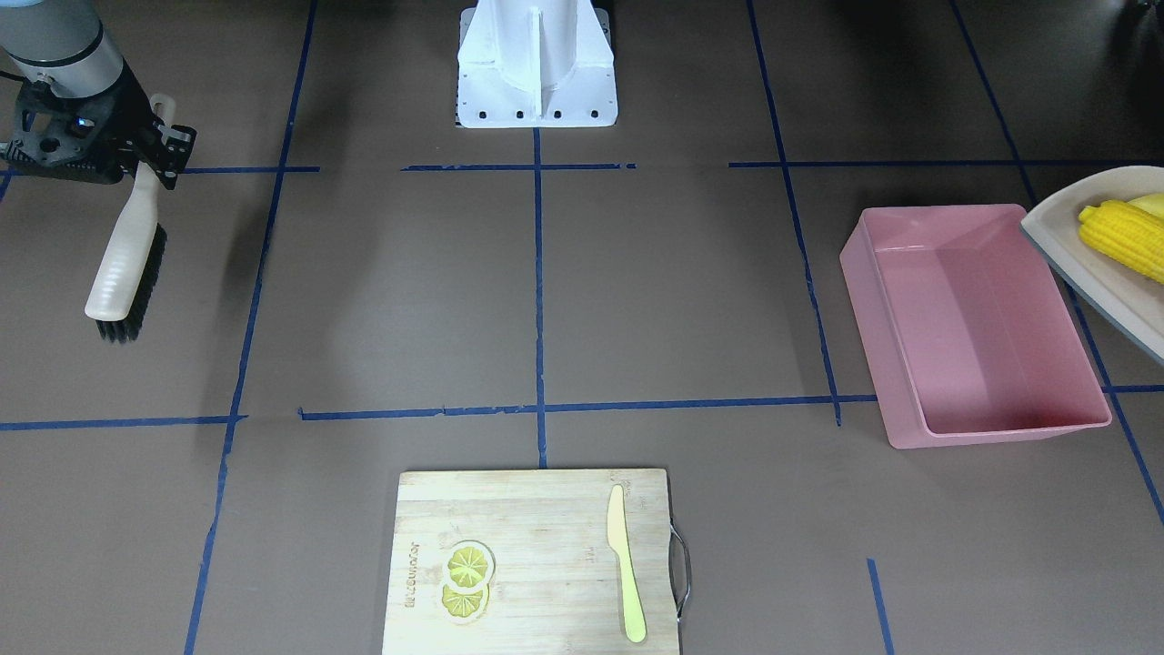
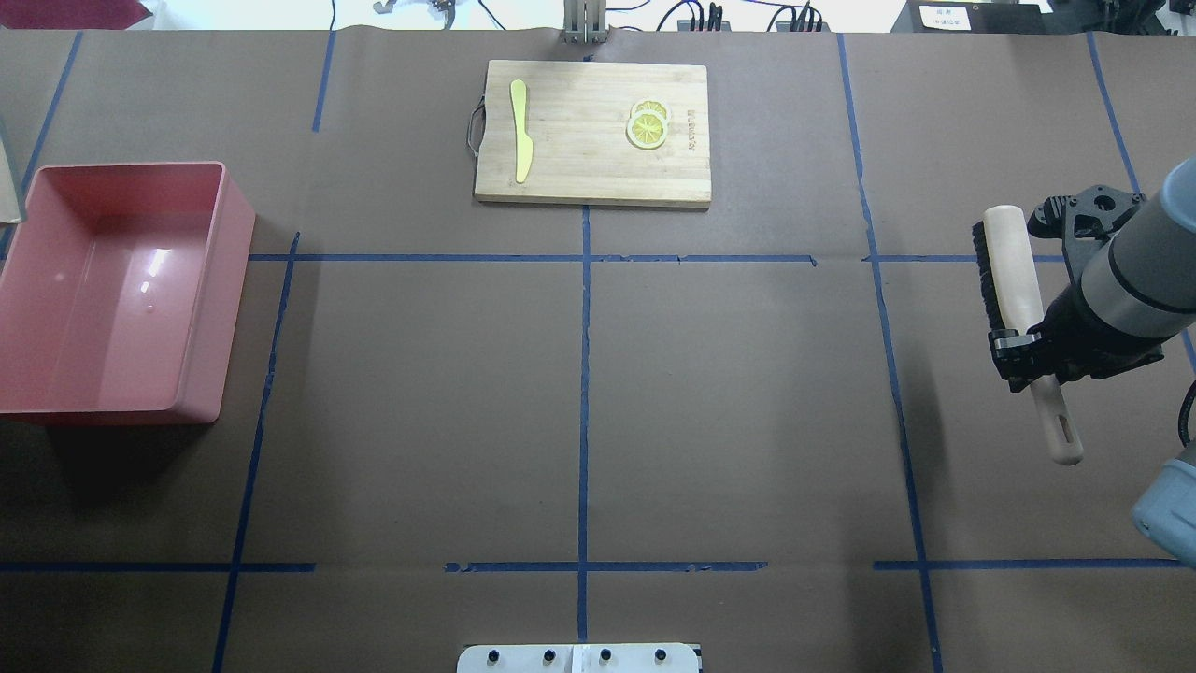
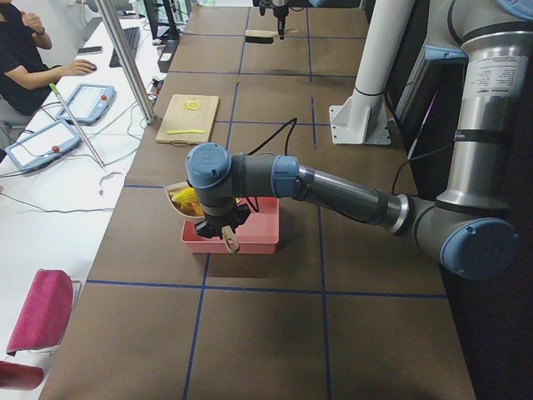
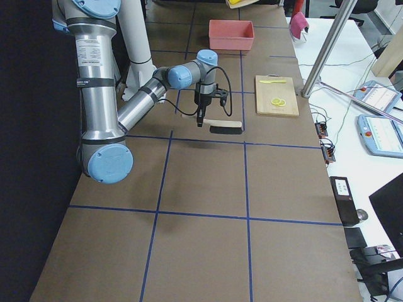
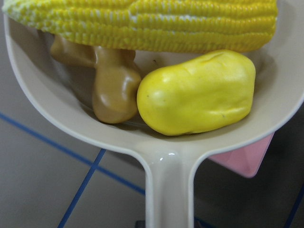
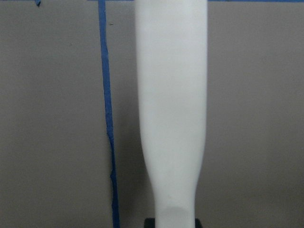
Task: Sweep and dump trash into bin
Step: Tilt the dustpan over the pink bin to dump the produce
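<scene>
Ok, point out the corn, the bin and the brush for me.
corn (image 5: pixel 142 21), left wrist view, middle of the cob.
bin (image 2: pixel 217 308), overhead view, its right-hand side wall.
brush (image 2: pixel 1014 271), overhead view, pale back beside the bristles.

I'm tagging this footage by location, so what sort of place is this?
Most likely a robotics lab, not a kitchen: the table is papered brown and gridded with blue tape, a robot arm reaches over it, and an operator sits beside it with control tablets.

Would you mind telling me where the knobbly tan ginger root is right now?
The ginger root lies in the beige plastic dustpan, in the left wrist view, under the long yellow corn cob and left of the yellow potato-like piece.
</scene>
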